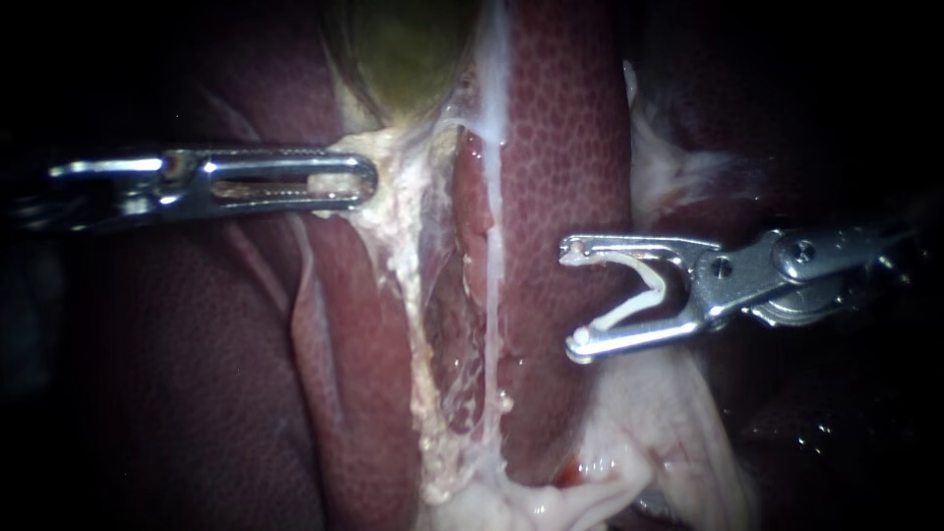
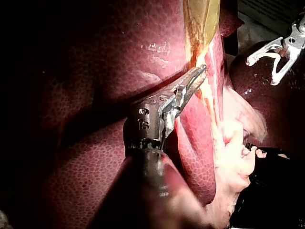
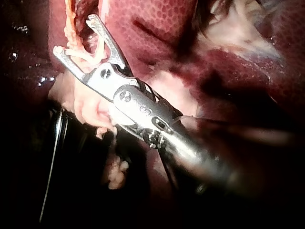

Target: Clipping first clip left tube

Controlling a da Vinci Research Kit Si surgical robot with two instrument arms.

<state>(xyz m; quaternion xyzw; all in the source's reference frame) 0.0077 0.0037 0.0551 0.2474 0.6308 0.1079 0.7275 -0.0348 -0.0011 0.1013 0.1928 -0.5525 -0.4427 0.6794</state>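
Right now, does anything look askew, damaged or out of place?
Nothing stands out. The clip sits squarely in the right instrument's jaws; the left instrument grips pale tissue below the gallbladder.

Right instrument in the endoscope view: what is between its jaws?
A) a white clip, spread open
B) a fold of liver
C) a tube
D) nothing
A: the right instrument carries a white clip that touches both jaws. The jaws stand wide apart in front of the liver, with no tissue between them.
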